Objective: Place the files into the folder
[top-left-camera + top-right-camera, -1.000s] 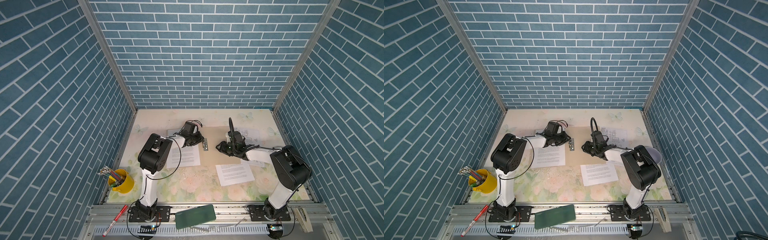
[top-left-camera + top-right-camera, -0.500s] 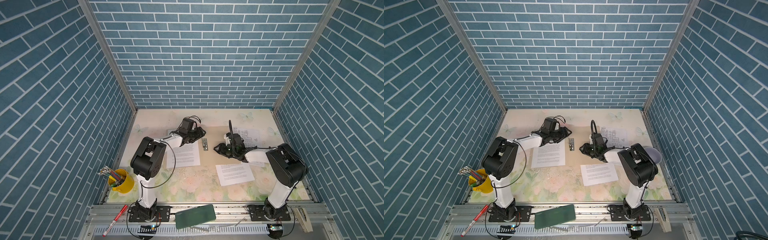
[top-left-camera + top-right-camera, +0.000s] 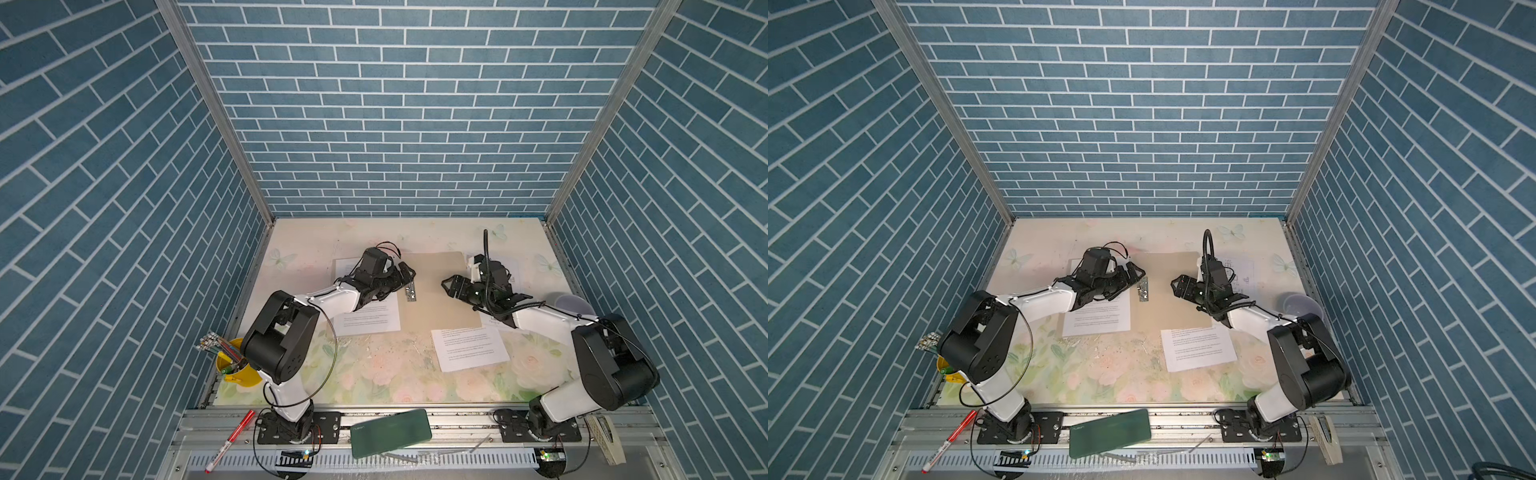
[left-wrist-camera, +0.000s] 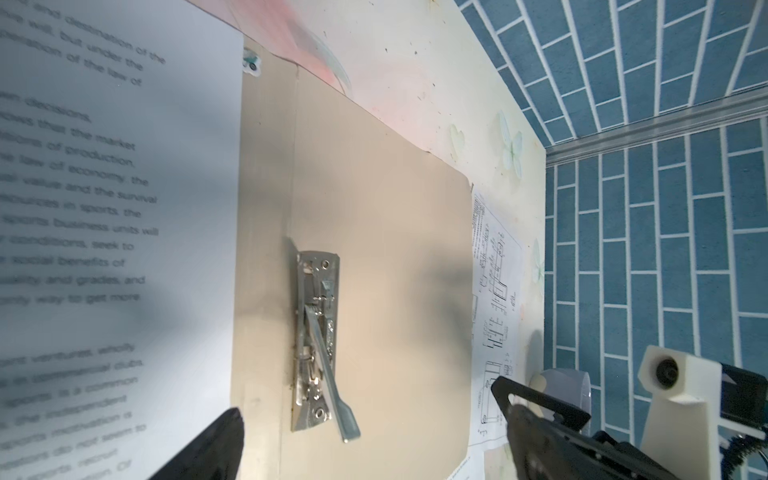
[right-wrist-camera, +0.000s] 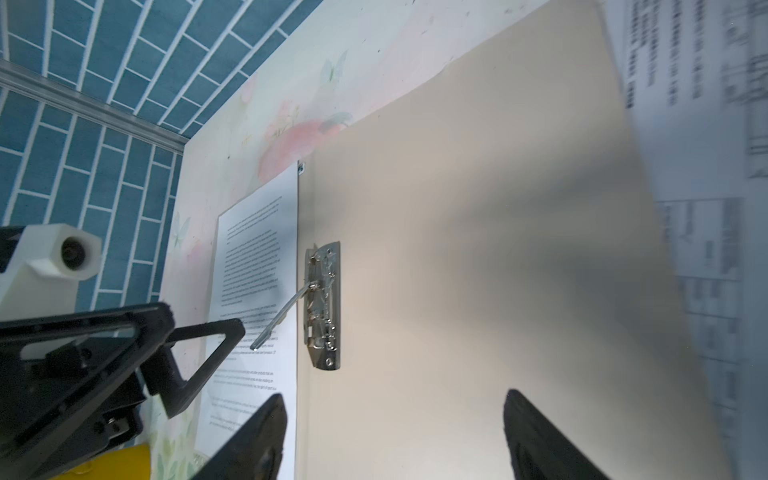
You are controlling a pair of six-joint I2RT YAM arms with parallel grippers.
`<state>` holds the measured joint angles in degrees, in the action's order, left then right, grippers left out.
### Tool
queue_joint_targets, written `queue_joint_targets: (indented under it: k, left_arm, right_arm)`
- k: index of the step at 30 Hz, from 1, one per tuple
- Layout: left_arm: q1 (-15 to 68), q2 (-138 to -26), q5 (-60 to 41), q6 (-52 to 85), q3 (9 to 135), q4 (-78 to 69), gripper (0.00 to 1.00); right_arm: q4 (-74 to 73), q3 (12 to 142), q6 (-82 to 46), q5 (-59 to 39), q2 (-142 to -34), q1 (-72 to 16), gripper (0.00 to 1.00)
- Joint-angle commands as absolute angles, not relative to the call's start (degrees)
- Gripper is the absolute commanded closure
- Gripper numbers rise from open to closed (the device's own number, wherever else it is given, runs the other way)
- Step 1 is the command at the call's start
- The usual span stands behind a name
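The tan folder (image 3: 440,291) lies open and flat on the table, its metal clip (image 3: 411,291) with the lever raised (image 4: 328,365). One text file (image 3: 365,309) covers the folder's left half. A second text file (image 3: 469,349) lies at the folder's front right corner. The diagram file (image 3: 513,270) lies to its right, partly under my right arm. My left gripper (image 3: 405,274) hovers open by the clip, the lever's tip between its jaws in the left wrist view (image 4: 374,424). My right gripper (image 3: 451,286) hangs open over the bare right half (image 5: 390,407), holding nothing.
A yellow cup of pens (image 3: 237,368) stands at the front left. A dark green case (image 3: 390,432) and a red marker (image 3: 230,440) lie on the front rail. A pale translucent bowl (image 3: 571,303) sits by the right wall, a tape roll (image 3: 602,434) at the front right.
Both grippers have opened wide. The left arm has drawn back, lifting its gripper up away from the clip. The right gripper has risen and moved a little to the right.
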<state>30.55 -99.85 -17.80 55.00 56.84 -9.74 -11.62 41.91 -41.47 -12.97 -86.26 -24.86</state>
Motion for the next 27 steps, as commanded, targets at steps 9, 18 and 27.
queue_joint_targets:
  k: [9, 18, 27]
  left_arm:
    - [35.0, -102.6, -19.5, 62.1, 55.0, -18.0, 0.0]
    - [35.0, -107.1, -20.8, 62.8, 57.9, -21.4, 0.0]
    - [32.8, -109.9, -22.4, 61.7, 62.9, -20.0, 0.01]
  right_arm:
    - [-5.1, 38.1, -38.2, -9.8, -84.8, -18.7, 0.17]
    - [-7.2, 35.9, -38.2, -11.4, -85.8, -17.3, 0.18]
    - [-8.0, 34.6, -38.7, -12.1, -86.2, -16.9, 0.2]
